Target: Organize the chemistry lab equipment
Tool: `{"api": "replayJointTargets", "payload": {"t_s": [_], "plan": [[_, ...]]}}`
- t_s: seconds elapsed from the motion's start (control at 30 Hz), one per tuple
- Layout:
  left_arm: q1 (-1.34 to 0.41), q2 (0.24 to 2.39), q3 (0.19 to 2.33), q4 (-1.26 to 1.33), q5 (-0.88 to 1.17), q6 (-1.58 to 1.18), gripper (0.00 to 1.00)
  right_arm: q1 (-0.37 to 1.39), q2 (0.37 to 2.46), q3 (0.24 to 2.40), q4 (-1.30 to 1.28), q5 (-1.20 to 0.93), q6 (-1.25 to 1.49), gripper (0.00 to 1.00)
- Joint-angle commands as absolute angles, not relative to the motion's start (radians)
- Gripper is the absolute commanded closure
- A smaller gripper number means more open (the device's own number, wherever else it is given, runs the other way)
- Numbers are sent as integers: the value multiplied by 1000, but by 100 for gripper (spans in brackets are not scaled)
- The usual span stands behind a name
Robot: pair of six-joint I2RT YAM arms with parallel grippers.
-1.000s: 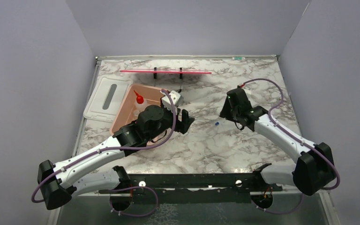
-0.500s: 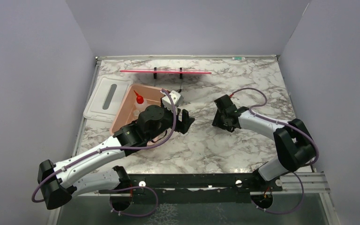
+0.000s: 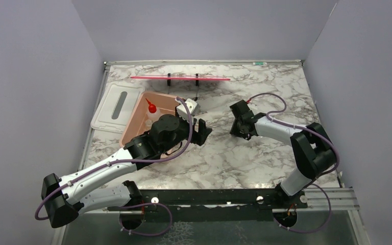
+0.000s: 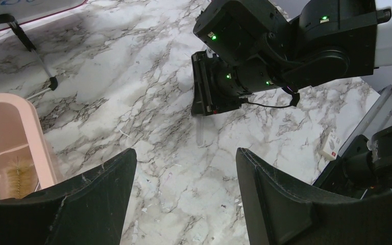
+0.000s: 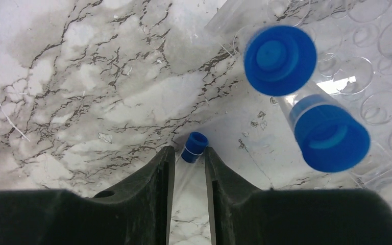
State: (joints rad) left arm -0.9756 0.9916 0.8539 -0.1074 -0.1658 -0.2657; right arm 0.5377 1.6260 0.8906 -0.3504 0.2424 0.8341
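**Q:** Why are the arms placed like this on the tabletop [image 3: 224, 153]?

**A:** The pink tub [image 3: 135, 120], far left, probably collects the items. The left gripper [image 4: 184, 153] hangs just right of it, fingers spread and empty. At mid-tabletop the right gripper [image 5: 189, 153] is closing around a slim tube [image 5: 194, 147], apparently to carry it.

**Q:** How does the tube look?

**A:** Clear, narrow and blue-capped. Two larger blue-capped tubes [image 5: 279, 60] stand nearby in a clear rack [image 5: 383, 102].

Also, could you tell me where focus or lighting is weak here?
Top external: evenly lit, sharp, only soft shadows. Left wrist: its near fingers are dark and soft. Right wrist: small blue-capped tube crisp, clear plastic pale, washed out.
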Motion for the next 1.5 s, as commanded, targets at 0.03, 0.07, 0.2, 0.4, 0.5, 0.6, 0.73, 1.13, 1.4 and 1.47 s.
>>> {"api": "replayJointTargets", "payload": {"t_s": [0.03,0.07,0.2,0.4,0.5,0.6,0.73,1.13,1.4,1.47], "plan": [[-979,999,846,-102,-183,-269,26,545,1670,906,-343,258,806,76],[-979,1002,843,-99,-182,-269,26,545,1668,907,-339,256,798,78],[-979,1020,826,-80,-187,-284,25,545,1622,885,-292,222,752,85],[-979,1075,786,-8,-123,-366,24,545,1428,778,-136,81,713,85],[-979,1110,774,50,-72,-455,24,545,1316,722,-70,-4,723,86],[-979,1136,753,131,-34,-561,26,545,1193,673,-11,-81,744,86],[-979,1164,715,282,-3,-695,35,545,1058,624,69,-145,783,85],[-979,1298,735,390,107,-781,53,545,912,575,134,-261,853,86],[-979,1318,707,457,145,-590,75,545,881,566,121,-290,870,85],[-979,1331,715,457,181,-529,78,545,867,570,108,-284,867,85]]}}
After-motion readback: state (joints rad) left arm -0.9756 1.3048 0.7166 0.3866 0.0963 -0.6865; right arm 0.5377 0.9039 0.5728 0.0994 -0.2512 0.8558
